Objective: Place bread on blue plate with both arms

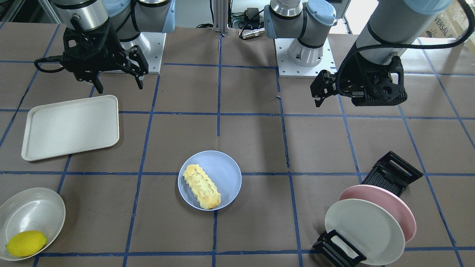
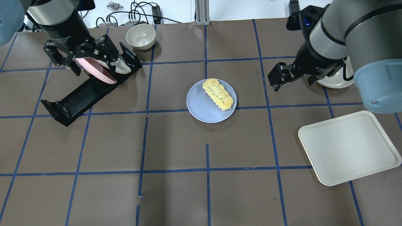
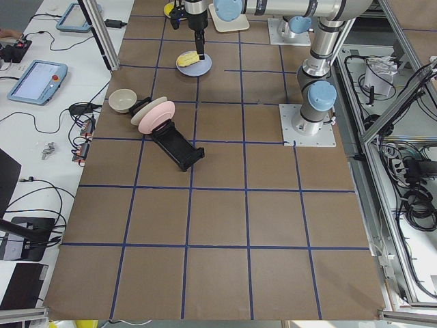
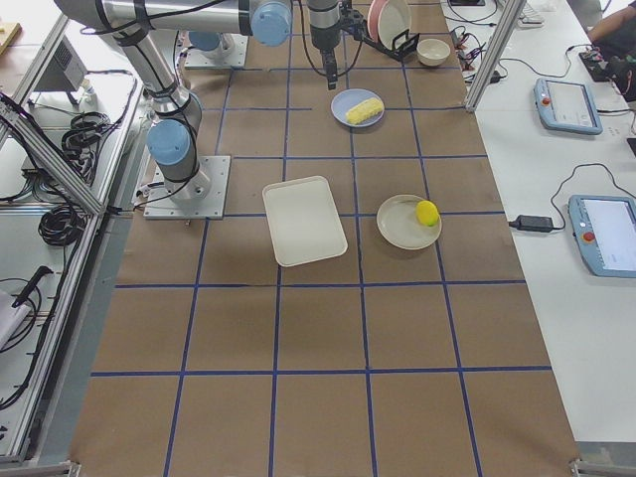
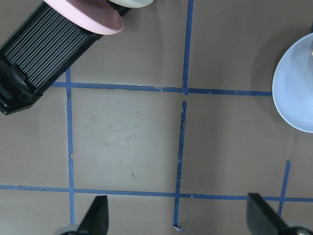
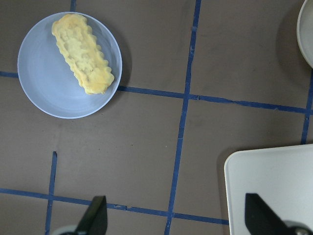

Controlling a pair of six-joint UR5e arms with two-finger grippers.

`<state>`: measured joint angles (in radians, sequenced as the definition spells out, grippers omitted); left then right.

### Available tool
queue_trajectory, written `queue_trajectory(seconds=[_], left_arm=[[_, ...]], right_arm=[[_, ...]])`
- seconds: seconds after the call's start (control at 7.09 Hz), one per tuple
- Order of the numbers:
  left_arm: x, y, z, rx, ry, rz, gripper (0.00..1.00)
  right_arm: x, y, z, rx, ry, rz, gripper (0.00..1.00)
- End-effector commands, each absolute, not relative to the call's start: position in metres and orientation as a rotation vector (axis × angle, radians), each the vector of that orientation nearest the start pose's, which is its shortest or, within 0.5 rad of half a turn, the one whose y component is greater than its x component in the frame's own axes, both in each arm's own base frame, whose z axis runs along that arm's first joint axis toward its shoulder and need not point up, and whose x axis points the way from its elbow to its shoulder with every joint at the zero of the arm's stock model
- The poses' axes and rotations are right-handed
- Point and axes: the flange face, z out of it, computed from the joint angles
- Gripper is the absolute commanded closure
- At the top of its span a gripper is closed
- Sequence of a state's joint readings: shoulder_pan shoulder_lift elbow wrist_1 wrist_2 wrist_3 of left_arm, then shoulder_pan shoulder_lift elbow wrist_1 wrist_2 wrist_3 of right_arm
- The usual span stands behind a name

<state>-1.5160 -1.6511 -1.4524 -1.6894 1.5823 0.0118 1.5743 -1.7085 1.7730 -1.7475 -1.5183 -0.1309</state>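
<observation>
The bread (image 1: pixel 202 186) lies flat on the blue plate (image 1: pixel 222 170) near the table's middle, slightly toward one rim; both also show in the overhead view, bread (image 2: pixel 218 94) and plate (image 2: pixel 201 106), and in the right wrist view, bread (image 6: pixel 82 53). My left gripper (image 2: pixel 83 56) is open and empty, raised beside the dish rack, well away from the plate. My right gripper (image 2: pixel 292 77) is open and empty, raised to the other side of the plate. The wrist views show each pair of fingertips wide apart with nothing between them, left (image 5: pixel 178 218) and right (image 6: pixel 175 218).
A cream tray (image 2: pixel 348 147) lies on my right side. A shallow bowl (image 1: pixel 26 207) holds a lemon (image 1: pixel 26 243). A black dish rack (image 2: pixel 78 97) on my left holds a pink plate (image 1: pixel 393 204) and a cream-white plate (image 1: pixel 363 230). A small bowl (image 2: pixel 140 36) stands beyond the rack.
</observation>
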Motion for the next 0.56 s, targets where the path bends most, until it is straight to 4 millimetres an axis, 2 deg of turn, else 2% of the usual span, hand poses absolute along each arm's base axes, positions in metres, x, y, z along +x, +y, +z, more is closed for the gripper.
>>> queue_trajectory(seconds=[0.0, 0.42], left_arm=[[-0.1045, -0.5169, 0.4943, -0.064, 3.129, 0.128, 0.00], [-0.1052, -0.5155, 0.4944, -0.064, 3.127, 0.128, 0.00]], right_arm=[[0.1413, -0.4427, 0.4685, -0.213, 3.077, -0.174, 0.00], [0.1414, -0.4417, 0.4659, -0.211, 3.075, -0.171, 0.00]])
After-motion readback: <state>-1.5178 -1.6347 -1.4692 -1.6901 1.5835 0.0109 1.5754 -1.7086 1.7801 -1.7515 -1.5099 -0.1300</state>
